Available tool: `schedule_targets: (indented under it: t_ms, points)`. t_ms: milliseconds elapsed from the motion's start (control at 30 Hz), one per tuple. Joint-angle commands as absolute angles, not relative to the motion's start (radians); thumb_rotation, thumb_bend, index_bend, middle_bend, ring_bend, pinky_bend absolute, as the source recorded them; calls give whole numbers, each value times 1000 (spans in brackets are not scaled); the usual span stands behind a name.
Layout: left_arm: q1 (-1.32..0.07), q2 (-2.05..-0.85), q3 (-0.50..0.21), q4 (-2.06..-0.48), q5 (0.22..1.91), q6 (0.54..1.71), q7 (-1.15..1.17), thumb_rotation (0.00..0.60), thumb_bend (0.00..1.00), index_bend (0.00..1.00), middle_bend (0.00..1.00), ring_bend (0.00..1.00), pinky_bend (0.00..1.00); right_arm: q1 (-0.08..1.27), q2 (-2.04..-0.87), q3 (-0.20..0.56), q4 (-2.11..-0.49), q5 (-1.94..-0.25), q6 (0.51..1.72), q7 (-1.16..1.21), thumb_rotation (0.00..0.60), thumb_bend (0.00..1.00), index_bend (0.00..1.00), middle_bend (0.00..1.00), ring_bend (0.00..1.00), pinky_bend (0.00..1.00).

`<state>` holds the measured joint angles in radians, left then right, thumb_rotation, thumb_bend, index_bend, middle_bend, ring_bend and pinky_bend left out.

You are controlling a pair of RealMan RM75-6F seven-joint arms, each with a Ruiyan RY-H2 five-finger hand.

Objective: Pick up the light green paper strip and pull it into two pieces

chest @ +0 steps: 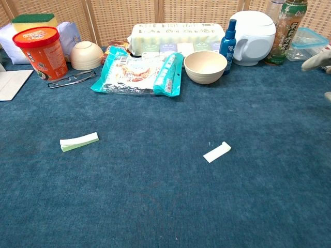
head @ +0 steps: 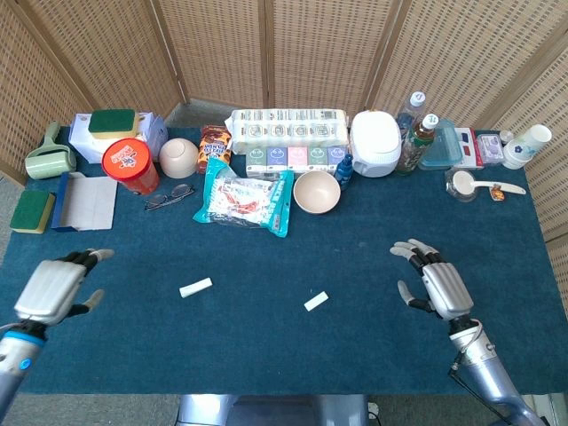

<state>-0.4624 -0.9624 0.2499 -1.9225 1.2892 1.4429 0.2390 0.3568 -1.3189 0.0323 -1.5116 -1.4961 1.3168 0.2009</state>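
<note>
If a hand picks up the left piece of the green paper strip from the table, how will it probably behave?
The left paper piece looks thin and lies folded on the cloth, so it is probably very light and floppy. With one side raised, it may be easy to pinch. It cannot roll, but a slight push would likely slide it.

Right robot hand [chest: 320, 62] cut off at chest-view edge.

I see a beige bowl [head: 317, 191] on the blue tabletop [head: 266, 346]. Just left of the bowl lies a teal snack packet [head: 244, 201], further left spectacles [head: 169, 197], then a red tub [head: 130, 166]. Behind the bowl: a white rice cooker [head: 374, 143].
</note>
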Motion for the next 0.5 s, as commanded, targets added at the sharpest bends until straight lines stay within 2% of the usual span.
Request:
schedule_targets:
  t_ms: [33,233,500]
  points:
    - [-341,-994,265,-1835,1322,1548,185,600,303,215,298,318,506,309,-1305,48,-1519,-1455,1377,76,600,496,226,211,106,146]
    - [-173,-1064,241,-1717,1380,1728,100,600,303,227,298,318,504,248,-1279,53,-1551,-1420,1446,-44,600,496,242,211,102,141]
    - [-86,-1113,202,-1650,1453,1804,110,600,303,228,298,318,500,182,-1243,37,-1605,-1427,1509,-93,600,496,253,211,100,141]
